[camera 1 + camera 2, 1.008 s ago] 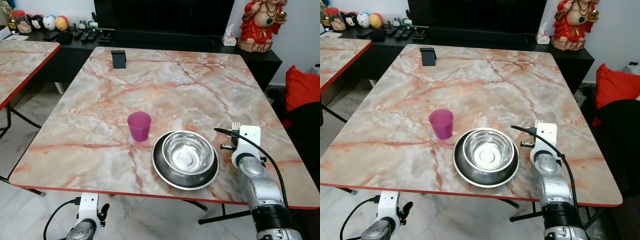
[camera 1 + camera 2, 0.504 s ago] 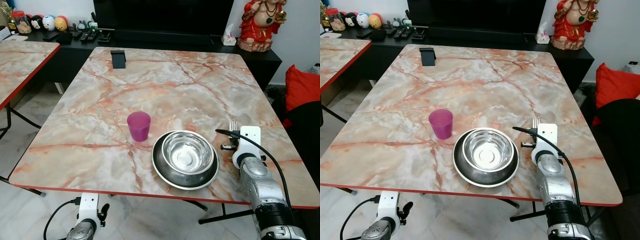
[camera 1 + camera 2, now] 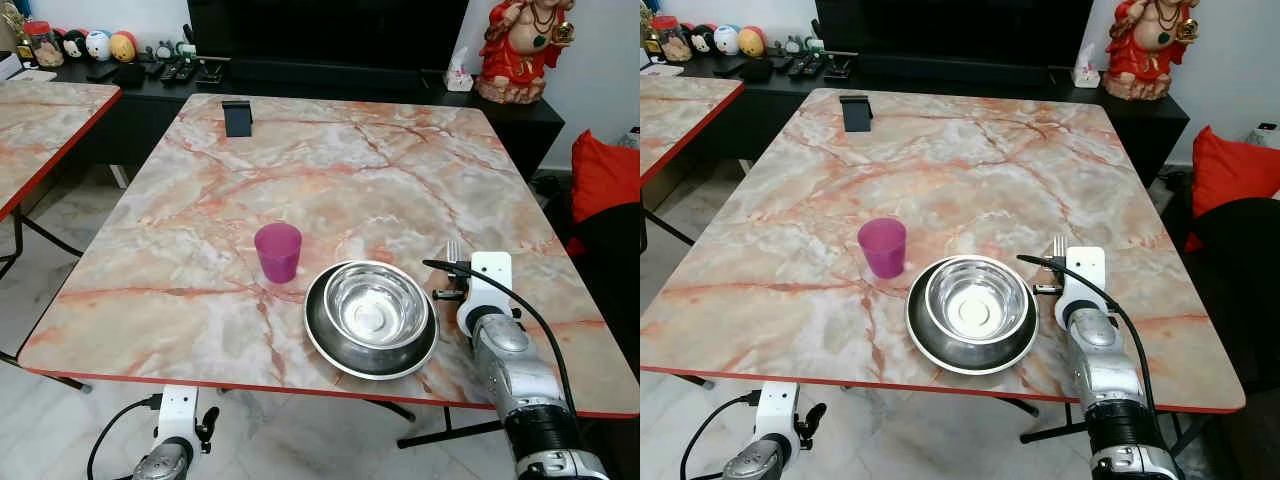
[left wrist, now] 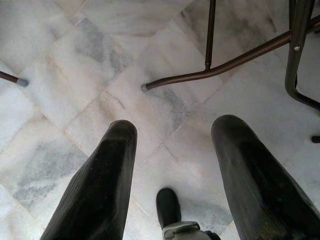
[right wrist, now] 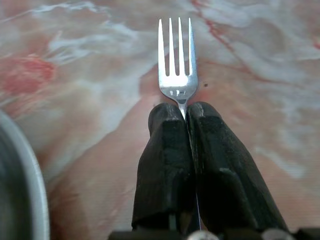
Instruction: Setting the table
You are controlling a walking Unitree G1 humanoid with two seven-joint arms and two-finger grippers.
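Right hand [image 5: 186,112] clamping fork [image 5: 176,65], steel bowl [image 3: 375,306] and purple cup [image 3: 277,251] alongside.

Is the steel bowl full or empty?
Empty: the steel bowl shows only its bare shiny bottom, sitting in the plate.

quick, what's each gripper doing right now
left gripper: open, holding nothing, hanging over the floor.
right gripper: shut on the fork, beside the plate.

One fork [image 5: 177,65]; one purple cup [image 3: 277,251]; one steel bowl [image 3: 375,304], nested in one steel plate [image 3: 330,345]. Two marble tables [image 3: 330,170]; one phone stand [image 3: 237,117]; one red figurine [image 3: 520,45].
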